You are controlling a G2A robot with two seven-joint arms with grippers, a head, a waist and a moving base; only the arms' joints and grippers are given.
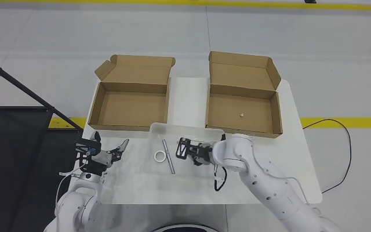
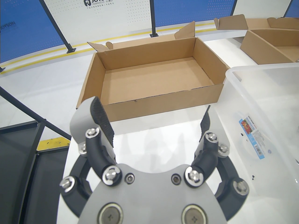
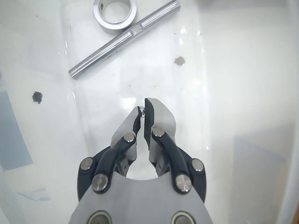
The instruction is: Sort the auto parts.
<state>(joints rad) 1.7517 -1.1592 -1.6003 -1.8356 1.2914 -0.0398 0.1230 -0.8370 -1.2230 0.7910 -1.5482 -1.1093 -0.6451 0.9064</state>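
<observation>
A clear plastic bin (image 1: 157, 129) at the table's front middle holds a metal ring (image 3: 115, 13) and a metal rod (image 3: 123, 38), also seen as the ring (image 1: 157, 155) and the rod (image 1: 168, 156) from above. My right gripper (image 3: 142, 111) is raised over the bin, shut on a small shiny metal ball (image 3: 142, 112) pinched at its fingertips; from above this gripper (image 1: 183, 148) sits just right of the rod. My left gripper (image 2: 151, 115) hovers open over bare table left of the bin (image 2: 236, 80), nothing between its fingers.
Two open cardboard boxes stand behind the bin: the left box (image 1: 128, 109) is bare inside, the right box (image 1: 242, 110) holds one small pale part (image 1: 240, 114). A black frame (image 1: 23, 87) borders the table's left side. Dark specks lie on the bin floor.
</observation>
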